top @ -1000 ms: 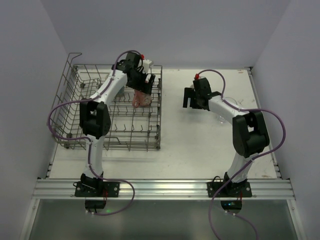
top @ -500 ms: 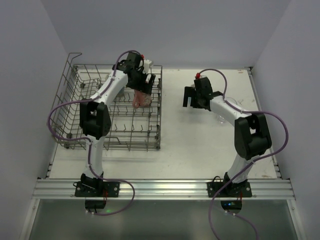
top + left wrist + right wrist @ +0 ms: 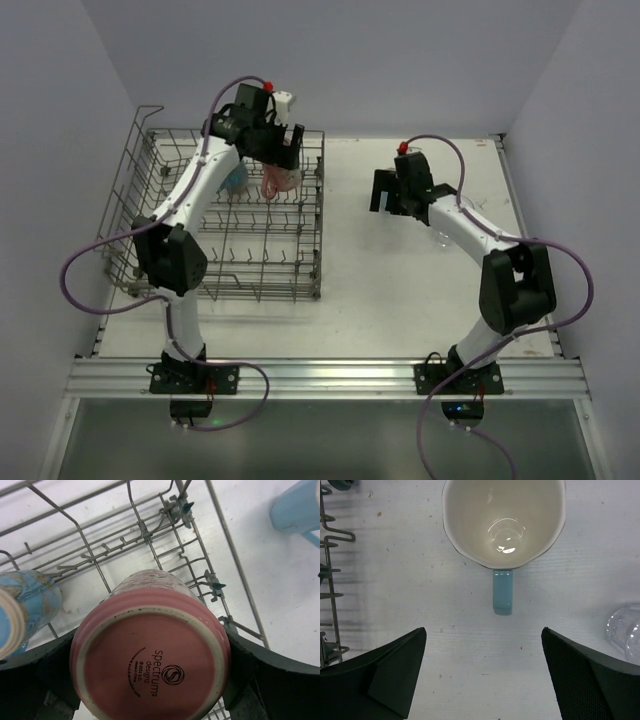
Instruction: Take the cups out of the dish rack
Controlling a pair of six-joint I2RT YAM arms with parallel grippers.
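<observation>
Flanking pink tumbler: light blue tumbler, dish rack tines.

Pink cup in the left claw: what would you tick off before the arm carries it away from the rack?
1. Grip: the left gripper has its fingers on both sides of the upside-down pink tumbler: ok.
2. Tumbler clear of the dish rack wires: cannot tell.
3. Gap to the light blue tumbler close beside the gripper: cannot tell.
4. Bare table between rack and blue mug for setting down: ok.
5. Right gripper open, empty, hovering by the mug: ok.
</observation>
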